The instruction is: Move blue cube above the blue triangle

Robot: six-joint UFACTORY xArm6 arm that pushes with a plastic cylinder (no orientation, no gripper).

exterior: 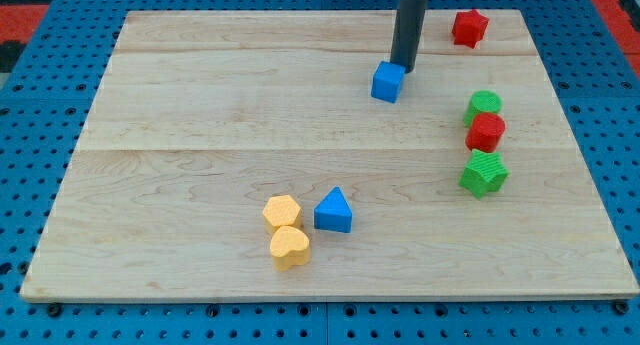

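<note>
The blue cube (387,82) sits on the wooden board (200,115) in the upper middle. The blue triangle (333,211) lies lower down, left of the cube, in the lower middle of the board. My tip (402,66) is at the cube's upper right corner, touching or almost touching it. The dark rod rises from there out of the view's top.
Two yellow blocks (282,213) (289,247) lie just left of the blue triangle. A red block (469,27) is at the top right. At the right, a green block (483,106), a red block (486,132) and a green block (483,174) form a column.
</note>
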